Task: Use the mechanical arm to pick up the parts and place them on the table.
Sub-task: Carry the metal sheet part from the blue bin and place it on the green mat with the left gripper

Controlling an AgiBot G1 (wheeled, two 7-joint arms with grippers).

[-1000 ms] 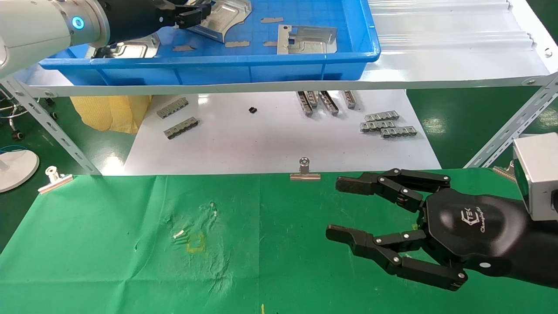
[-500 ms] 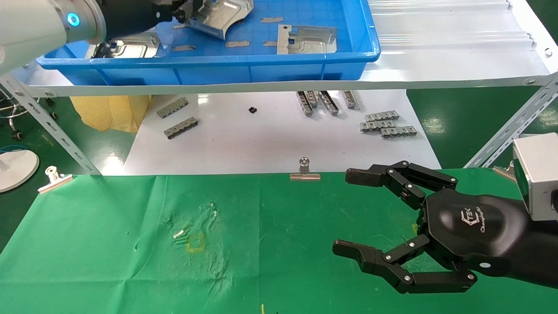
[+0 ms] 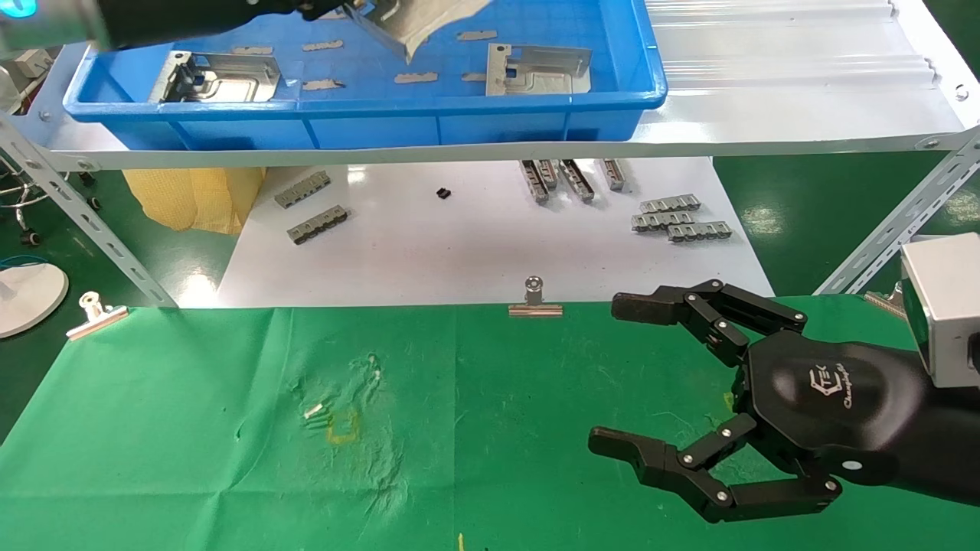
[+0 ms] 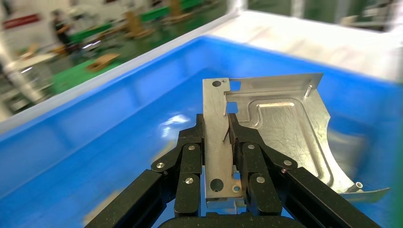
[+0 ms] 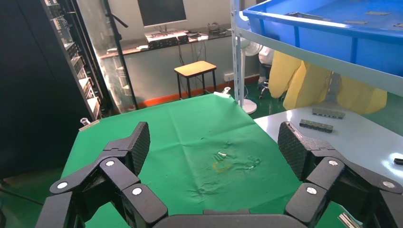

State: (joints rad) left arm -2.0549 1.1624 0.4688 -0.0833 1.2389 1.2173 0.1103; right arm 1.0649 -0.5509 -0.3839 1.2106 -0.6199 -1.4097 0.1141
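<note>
Part (image 4: 266,128) in hand: the left gripper (image 4: 217,137) is clamped on one flat edge strip of a silver plate, fingers (image 4: 190,156) pinching it from both sides above the blue tray (image 3: 459,115). In the head view this part (image 3: 417,21) hangs tilted at the top of the picture, over the tray, so the step in hand looks like the lift-out before the carry to the table (image 3: 191,428).

To do it well, the lift should probably bring the plate's lower curved corner above the tray rim before any move toward the green cloth; that corner hangs lowest and could catch the wall. The grip sits on a narrow strip well off the plate's middle, so the plate may swing or slip if the arm turns fast; a slow, level carry seems wise. Two more parts (image 3: 222,76) (image 3: 540,70) lie flat in the tray and should not be knocked.

The right gripper (image 3: 624,375) hovers high over the right side of the table, fingers spread wide and empty. A set-down toward the cloth's left or middle would keep clear of it.
</note>
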